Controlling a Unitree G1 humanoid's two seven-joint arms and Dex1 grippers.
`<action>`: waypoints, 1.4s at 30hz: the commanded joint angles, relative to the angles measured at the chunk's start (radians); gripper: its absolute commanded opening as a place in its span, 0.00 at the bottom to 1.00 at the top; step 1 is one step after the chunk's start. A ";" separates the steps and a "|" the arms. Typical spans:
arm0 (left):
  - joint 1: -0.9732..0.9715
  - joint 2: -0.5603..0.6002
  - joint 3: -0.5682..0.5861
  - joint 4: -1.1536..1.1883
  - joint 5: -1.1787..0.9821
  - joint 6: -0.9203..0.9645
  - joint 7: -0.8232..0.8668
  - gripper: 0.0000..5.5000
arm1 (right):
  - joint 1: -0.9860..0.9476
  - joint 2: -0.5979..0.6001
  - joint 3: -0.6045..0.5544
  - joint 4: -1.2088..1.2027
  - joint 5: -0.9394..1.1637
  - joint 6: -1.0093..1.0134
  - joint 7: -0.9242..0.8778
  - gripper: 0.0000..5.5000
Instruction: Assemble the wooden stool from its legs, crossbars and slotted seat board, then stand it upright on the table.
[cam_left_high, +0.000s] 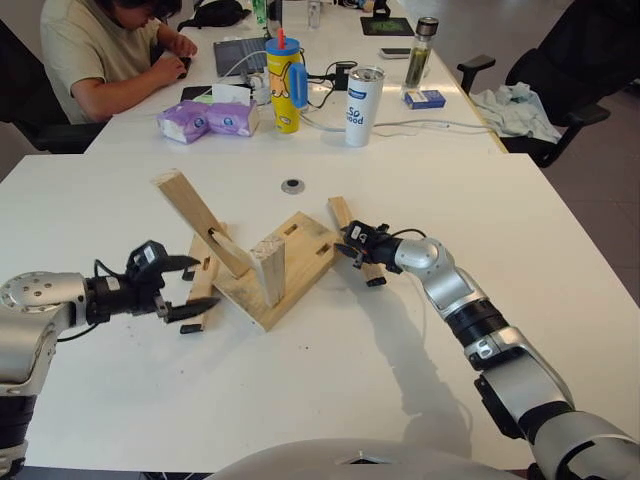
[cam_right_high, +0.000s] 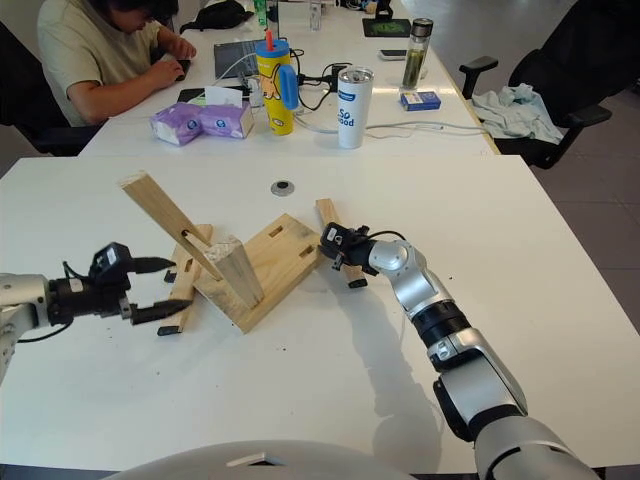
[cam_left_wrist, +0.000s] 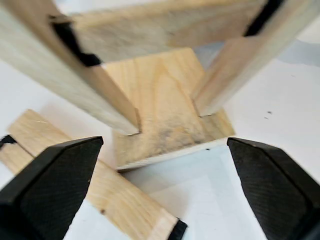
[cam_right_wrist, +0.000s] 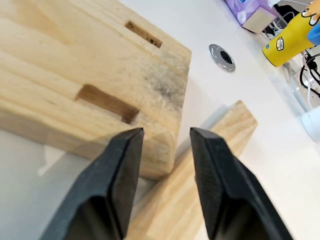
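Right wrist view shows grainy, rectangular-slotted seat board (cam_right_wrist: 60, 65).

Slotted seat board (cam_left_high: 300, 262) was laid on bench (cam_left_high: 450, 190); two tilted legs (cam_left_high: 195, 213) were slotted in, bridged by crossbar (cam_left_wrist: 165, 22). Left loose piece (cam_left_high: 203, 285) and right loose piece (cam_left_high: 342, 214) were laid beside board.

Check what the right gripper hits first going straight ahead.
Most likely the seat board, at its corner: the right gripper points straight at it, jaws open either side. A loose leg lies on the table just beside that corner; depth between them is unclear.
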 joint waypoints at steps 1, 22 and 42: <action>0.050 0.032 -0.053 -0.106 -0.016 0.050 -0.016 0.84 | -0.055 0.003 0.015 0.117 -0.039 -0.058 0.020 0.31; 0.070 -0.067 -0.392 -0.213 0.109 0.138 0.198 0.84 | 0.137 -0.147 0.207 -0.147 -0.097 0.051 0.399 0.31; -0.218 -0.291 -0.472 0.207 0.376 0.043 0.467 0.84 | 0.340 -0.056 0.195 -0.614 0.013 0.323 0.261 0.31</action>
